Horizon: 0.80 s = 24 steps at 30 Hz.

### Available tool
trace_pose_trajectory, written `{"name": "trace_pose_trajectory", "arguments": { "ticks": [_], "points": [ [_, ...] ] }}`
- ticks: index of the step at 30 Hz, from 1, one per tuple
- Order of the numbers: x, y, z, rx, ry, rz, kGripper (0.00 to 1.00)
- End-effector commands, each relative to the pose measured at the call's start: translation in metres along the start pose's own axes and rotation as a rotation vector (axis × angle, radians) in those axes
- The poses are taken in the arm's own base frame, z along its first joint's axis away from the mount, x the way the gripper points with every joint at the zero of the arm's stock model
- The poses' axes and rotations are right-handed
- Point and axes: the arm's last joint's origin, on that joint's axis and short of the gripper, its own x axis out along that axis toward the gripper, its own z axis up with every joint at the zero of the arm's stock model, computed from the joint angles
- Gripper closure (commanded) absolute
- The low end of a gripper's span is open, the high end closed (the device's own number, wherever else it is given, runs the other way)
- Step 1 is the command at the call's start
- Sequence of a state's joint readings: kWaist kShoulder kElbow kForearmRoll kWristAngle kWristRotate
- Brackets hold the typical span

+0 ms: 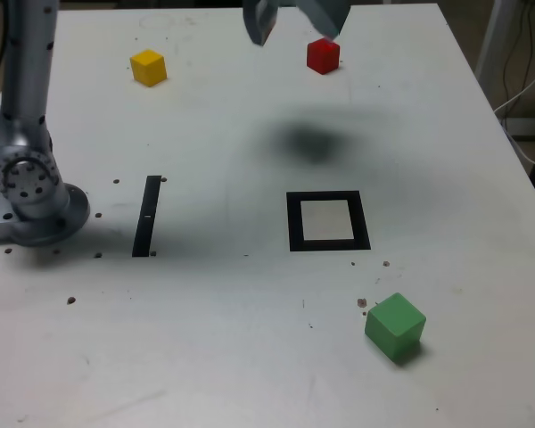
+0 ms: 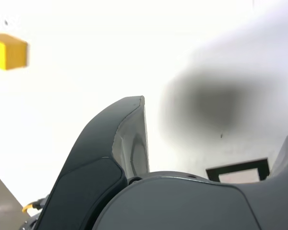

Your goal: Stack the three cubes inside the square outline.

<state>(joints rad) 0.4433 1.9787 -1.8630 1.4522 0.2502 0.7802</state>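
I have the gripper (image 1: 294, 27) spread wide, holding nothing, short of the red cube (image 1: 323, 55). Next, I judge, I lower around it; the square outline (image 1: 328, 220) waits

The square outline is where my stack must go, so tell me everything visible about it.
The square outline is a thick black frame around a pale cream centre, lying flat on the white table. It looks like flat tape or print. Nothing sits in it or touches it. The green cube lies nearer the camera, apart from it. The wrist view shows two corners.
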Motion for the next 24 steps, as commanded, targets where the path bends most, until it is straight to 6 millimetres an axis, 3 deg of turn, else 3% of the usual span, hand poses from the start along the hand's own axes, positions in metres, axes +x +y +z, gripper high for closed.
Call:
{"name": "trace_pose_trajectory", "arguments": {
  "ticks": [1,8,13,24],
  "points": [
    [0.005,0.015,0.0,-0.007,0.007,-0.008,0.01],
    [0.02,0.061,-0.005,-0.028,0.017,-0.026,0.01],
    [0.042,0.09,-0.005,-0.038,0.032,-0.045,0.02],
    [0.085,0.124,0.011,-0.025,0.076,-0.049,0.03]
  ]
}}
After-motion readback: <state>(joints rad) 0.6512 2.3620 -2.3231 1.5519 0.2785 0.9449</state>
